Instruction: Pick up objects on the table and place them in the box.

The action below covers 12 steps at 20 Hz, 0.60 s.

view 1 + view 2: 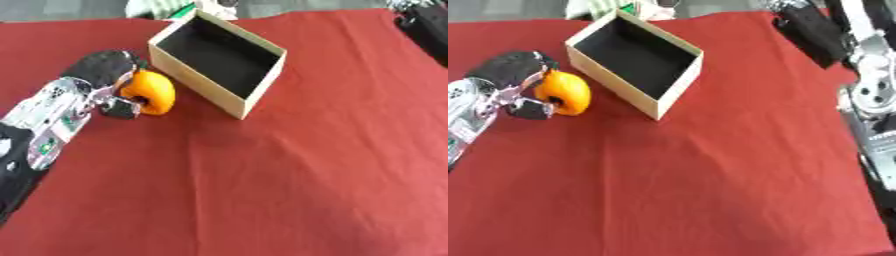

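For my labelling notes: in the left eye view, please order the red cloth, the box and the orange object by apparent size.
1. red cloth
2. box
3. orange object, partly covered by the left robot hand that grips it

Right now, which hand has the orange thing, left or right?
The left hand, beside the box, has its fingers curled round the orange thing. The right hand is at the table's far right edge, holding nothing visible.
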Motion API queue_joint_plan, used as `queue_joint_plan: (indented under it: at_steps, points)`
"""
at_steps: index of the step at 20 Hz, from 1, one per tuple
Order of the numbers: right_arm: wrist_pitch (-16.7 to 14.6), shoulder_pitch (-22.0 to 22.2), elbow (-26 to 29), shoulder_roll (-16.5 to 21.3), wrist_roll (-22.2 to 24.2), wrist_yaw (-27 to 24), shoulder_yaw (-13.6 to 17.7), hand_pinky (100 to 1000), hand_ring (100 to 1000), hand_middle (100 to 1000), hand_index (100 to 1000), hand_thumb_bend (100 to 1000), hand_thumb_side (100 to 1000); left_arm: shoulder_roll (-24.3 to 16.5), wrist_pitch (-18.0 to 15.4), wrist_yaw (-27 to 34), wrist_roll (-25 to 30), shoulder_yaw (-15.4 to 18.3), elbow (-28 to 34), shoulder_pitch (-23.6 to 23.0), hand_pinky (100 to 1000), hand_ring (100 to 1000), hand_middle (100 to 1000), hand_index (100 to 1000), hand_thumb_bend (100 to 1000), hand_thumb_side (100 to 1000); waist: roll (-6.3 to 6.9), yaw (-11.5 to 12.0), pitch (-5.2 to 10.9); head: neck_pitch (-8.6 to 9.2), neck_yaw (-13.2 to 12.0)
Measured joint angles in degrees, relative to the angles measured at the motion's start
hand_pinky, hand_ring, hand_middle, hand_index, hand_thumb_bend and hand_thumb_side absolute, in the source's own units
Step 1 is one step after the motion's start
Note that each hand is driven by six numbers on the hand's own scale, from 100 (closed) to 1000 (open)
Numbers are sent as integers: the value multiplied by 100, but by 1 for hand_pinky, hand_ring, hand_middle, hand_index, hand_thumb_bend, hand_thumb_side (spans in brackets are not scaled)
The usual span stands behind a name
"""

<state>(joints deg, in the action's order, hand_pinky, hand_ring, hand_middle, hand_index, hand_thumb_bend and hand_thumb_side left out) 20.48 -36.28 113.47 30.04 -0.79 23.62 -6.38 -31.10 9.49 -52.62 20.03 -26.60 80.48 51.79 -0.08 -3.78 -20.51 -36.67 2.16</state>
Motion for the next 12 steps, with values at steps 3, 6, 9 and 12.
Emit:
queue_joint_plan:
  at_steps: [3, 6, 9, 12]
  points:
    - [2, 5, 0, -1, -3, 0, 1, 935, 823, 685, 887, 100, 836, -151, 55, 101, 54, 51, 406, -4, 326, 604, 604, 711, 100, 178, 13, 12, 3, -2, 8]
    - [6, 9, 0, -7, -11, 0, 2, 935, 824, 686, 888, 100, 834, -270, 153, 183, 102, 209, 729, 49, 293, 574, 586, 712, 100, 192, 33, 22, 9, -7, 27]
    - [5, 12, 0, -9, -12, 0, 2, 935, 824, 686, 887, 100, 831, -266, 175, 368, 70, 378, 834, 322, 275, 560, 574, 712, 100, 198, 33, 22, 22, -19, 47]
    - [3, 6, 0, -49, -12, 0, 2, 935, 825, 686, 888, 100, 830, -86, 41, 577, -58, 529, 713, 707, 261, 546, 564, 712, 100, 205, 30, 7, 42, -57, 43]
